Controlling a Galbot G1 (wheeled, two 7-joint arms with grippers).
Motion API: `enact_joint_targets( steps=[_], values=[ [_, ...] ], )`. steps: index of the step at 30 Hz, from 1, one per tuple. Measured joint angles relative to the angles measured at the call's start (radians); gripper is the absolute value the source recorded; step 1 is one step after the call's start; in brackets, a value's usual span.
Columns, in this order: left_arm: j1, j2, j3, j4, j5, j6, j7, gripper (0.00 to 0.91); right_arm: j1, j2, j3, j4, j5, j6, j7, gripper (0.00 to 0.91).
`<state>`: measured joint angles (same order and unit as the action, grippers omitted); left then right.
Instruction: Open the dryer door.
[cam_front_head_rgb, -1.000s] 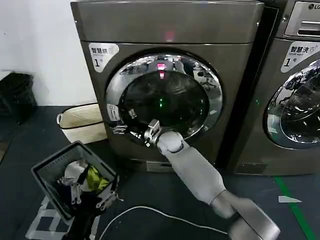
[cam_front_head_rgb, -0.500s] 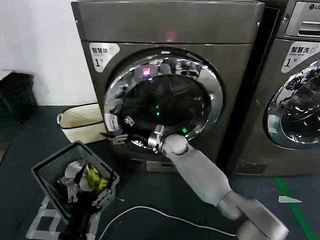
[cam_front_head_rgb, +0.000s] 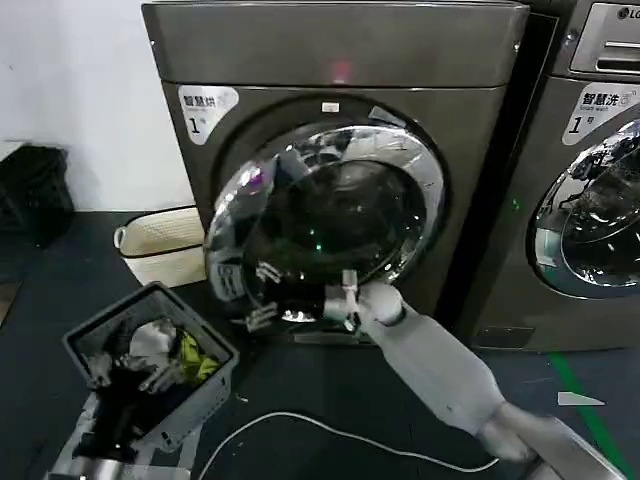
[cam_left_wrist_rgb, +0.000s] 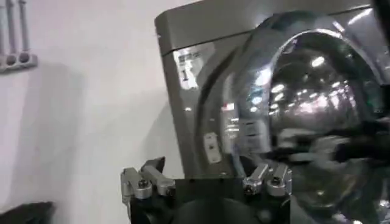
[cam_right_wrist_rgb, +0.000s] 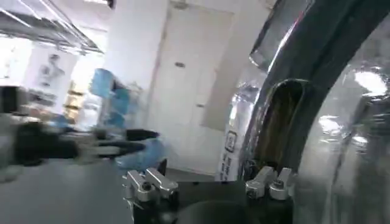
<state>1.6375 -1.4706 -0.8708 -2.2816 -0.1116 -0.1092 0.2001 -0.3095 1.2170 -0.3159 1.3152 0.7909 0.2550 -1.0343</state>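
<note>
Because the dryer door (cam_front_head_rgb: 325, 225) hinges on its right side, the right gripper (cam_front_head_rgb: 338, 301) sits at the lower rim of the chrome ring, where a pull swings the left edge outward; whether its fingers are spread or pinching the rim cannot be told. That door stands partly ajar on the dark-grey machine (cam_front_head_rgb: 340, 60), its wide mirror-bright ring framing dark tinted glass. Near the machine's left side, the left gripper (cam_left_wrist_rgb: 206, 182) idles with fingers spread.
</note>
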Motion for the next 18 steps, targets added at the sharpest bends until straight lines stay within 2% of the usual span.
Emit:
enact_joint_targets(
  steps=[9,18],
  values=[
    [-0.034,0.034,-0.066,0.009,-0.053,0.023,0.010,0.907,-0.046,-0.092,0.034,0.122,0.044,-0.021,-0.076,0.907],
    [-0.075,0.087,-0.077,0.049,-0.074,0.034,0.012,0.907,-0.121,-0.200,0.091,0.259,0.048,-0.018,-0.156,0.907]
  ],
)
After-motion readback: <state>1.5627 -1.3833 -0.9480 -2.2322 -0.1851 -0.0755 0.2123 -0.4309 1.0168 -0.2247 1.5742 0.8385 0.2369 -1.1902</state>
